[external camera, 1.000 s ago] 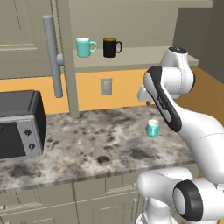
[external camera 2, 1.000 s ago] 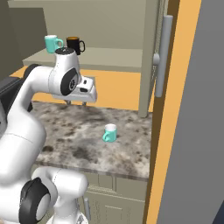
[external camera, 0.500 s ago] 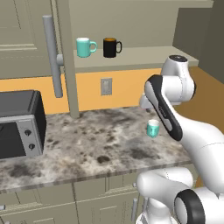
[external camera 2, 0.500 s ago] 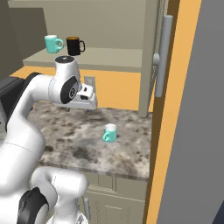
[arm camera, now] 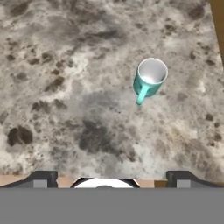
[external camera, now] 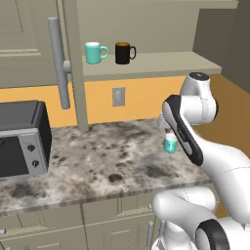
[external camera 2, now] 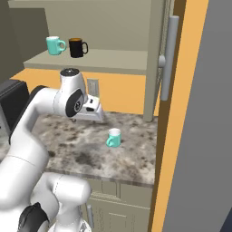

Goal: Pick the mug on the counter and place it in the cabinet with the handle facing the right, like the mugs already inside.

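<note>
The small teal mug [arm camera: 148,78] with a white inside stands upright on the speckled counter [arm camera: 65,65], its handle [arm camera: 141,94] pointing toward the bottom of the hand view. It also appears as the mug [external camera: 170,144] beside my forearm and the mug [external camera 2: 113,137] near the counter's right end. My gripper [external camera 2: 96,117] hovers above the counter [external camera 2: 68,140], up and left of the mug. The gripper [arm camera: 112,177] is open, its fingertips [arm camera: 43,177] wide apart with nothing between them. In the open cabinet [external camera: 161,63] stand a teal mug [external camera: 94,52] and a black mug [external camera: 124,52], handles to the right.
A black and silver microwave [external camera: 22,139] sits at the counter's left end. The cabinet door with its long grey bar [external camera: 58,63] hangs open left of the shelf; the other door's bar [external camera 2: 167,59] is at the right. A wall outlet [external camera: 118,96] is behind the counter.
The hand has come down and moved toward the counter mug. The mug has not moved.
</note>
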